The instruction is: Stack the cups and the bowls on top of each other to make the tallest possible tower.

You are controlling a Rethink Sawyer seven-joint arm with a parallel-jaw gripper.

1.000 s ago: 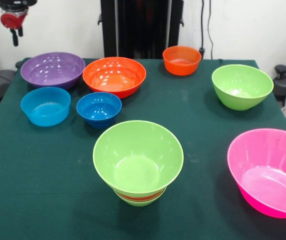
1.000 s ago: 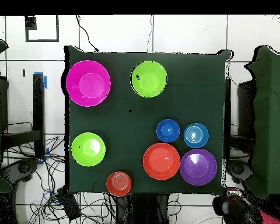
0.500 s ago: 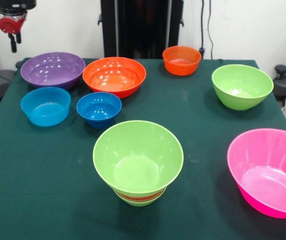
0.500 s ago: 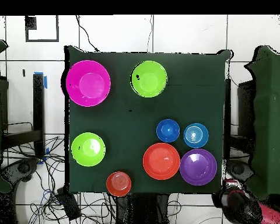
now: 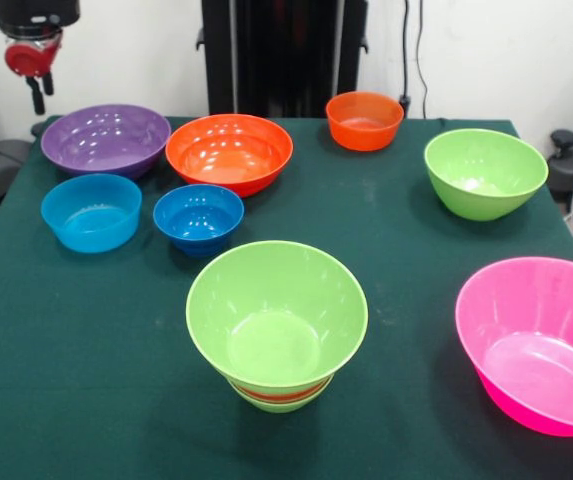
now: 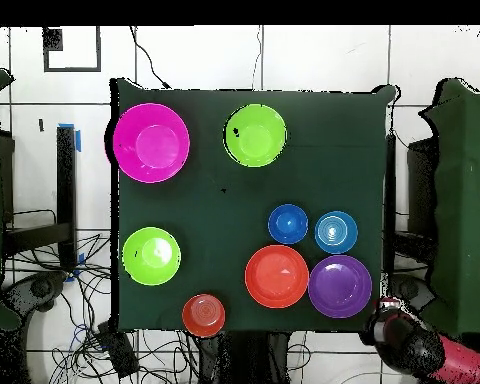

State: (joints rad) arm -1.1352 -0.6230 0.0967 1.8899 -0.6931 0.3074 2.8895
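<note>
Movement over the last second belongs to the arm alone: we see the pincer (image 5: pixel 38 88) drift a little toward the worktop (image 5: pixel 86 380) from its parked spot off the corner, while no bowl has shifted. In the front view it hangs low, just off the far left side of the purple bowl (image 5: pixel 106 138), apart from everything, and carries nothing. Its two dark tips show, and they stand apart, but we cannot tell how wide.

The tower (image 5: pixel 277 322) stands near the front edge: a wide lime green bowl on top, an orange band under it and a small green base below, upright and steady as far as we can judge. From above it shows only as one lime green disc (image 6: pixel 255 134).

Loose on the worktop are the large orange bowl (image 5: pixel 229 151), the small orange bowl (image 5: pixel 365 119), the light blue bowl (image 5: pixel 91 211), the dark blue bowl (image 5: pixel 198 216), a second lime green bowl (image 5: pixel 485 171) and the pink bowl (image 5: pixel 536 340), each apart from the tower.

We read this as the start of a new reach. The purple bowl and its near neighbours lie closest to the pincer, so one of them looks the likely next pick. With only a few pieces stacked, most of the task remains.
</note>
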